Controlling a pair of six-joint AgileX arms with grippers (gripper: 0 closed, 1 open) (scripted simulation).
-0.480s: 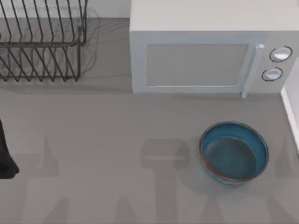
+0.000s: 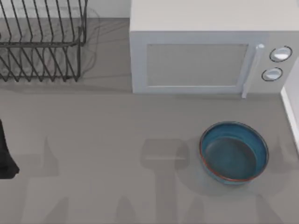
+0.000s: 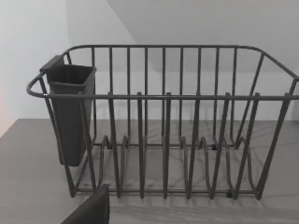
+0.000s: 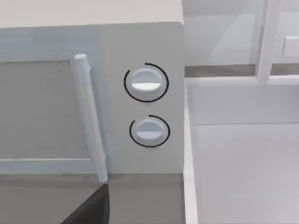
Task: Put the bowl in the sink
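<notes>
The bowl (image 2: 234, 152) sits upright on the tabletop (image 2: 117, 135) near its right edge, just in front of the microwave (image 2: 205, 56). A wire dish rack (image 2: 42, 42) occupies the far left corner. Neither gripper's finger state can be told; dark left arm (image 2: 5, 154) sits at the left edge, well apart from the bowl.

A white microwave (image 2: 210, 56) is seen at the upper right of the top view, with a vertical handle (image 2: 251, 70) and two round dials (image 2: 280, 54) (one above the other). A dark wire dish rack (image 2: 42, 44) is set at the upper left on the grey counter (image 2: 103, 140).
</notes>
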